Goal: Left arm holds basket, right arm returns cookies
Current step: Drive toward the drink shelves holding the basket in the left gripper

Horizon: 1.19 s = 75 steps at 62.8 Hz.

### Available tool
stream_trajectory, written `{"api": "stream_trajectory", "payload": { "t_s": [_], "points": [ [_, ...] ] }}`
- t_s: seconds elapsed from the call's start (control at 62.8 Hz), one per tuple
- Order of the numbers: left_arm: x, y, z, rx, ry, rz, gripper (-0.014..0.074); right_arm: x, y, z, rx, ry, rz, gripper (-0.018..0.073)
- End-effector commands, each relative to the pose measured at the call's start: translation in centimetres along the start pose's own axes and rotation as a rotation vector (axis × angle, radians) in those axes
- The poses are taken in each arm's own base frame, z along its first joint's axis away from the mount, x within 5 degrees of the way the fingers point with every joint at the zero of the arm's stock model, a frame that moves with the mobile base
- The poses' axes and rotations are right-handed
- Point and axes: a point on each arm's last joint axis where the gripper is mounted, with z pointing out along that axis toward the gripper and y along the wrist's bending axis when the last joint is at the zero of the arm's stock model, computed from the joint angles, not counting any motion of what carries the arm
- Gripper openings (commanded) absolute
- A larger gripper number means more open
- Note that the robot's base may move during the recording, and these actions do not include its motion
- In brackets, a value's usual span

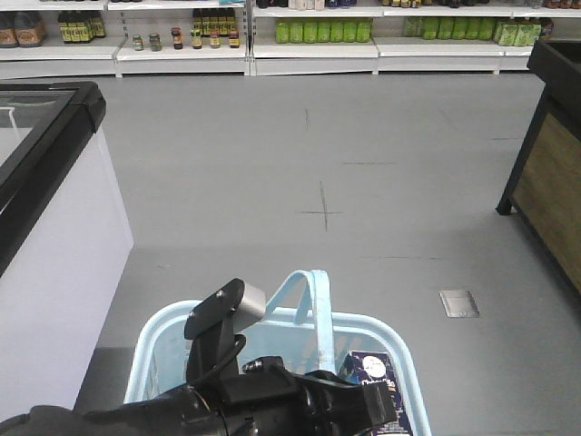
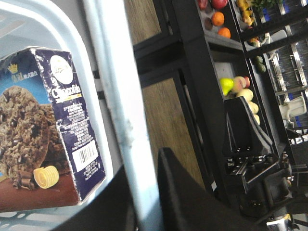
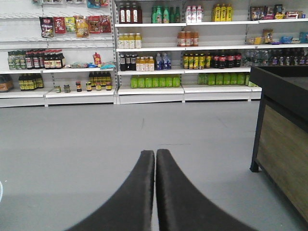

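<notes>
The light blue basket hangs at the bottom of the front view with one arched handle raised. My left gripper is shut on that handle, one black finger on each side. The left arm reaches across the basket, its silver-grey capped module standing up. The cookies, a dark navy box picturing a chocolate cookie, lie inside the basket at its right side. My right gripper is shut on nothing and points at the shop shelves. Part of the right arm shows beside the basket.
A white chest freezer with a black rim stands on the left. A black stand with wooden sides is on the right and holds fruit. Stocked shelves line the far wall. A metal floor plate lies ahead on the grey floor.
</notes>
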Motion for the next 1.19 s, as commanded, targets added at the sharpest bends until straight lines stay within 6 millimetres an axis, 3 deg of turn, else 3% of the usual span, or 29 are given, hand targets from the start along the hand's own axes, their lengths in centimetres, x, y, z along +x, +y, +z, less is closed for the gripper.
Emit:
{"api": "stream_trajectory", "payload": {
  "t_s": [0.0,1.178],
  "points": [
    [-1.16,-1.70,-1.20,0.065,-0.076,0.022,-0.0006,-0.72,0.02,-0.10,-0.002,-0.085,-0.009,-0.0006],
    [-1.18,-1.70,-1.20,0.065,-0.079,0.022,-0.0006,-0.72,0.02,-0.10,-0.002,-0.085,-0.009,-0.0006]
  ]
}}
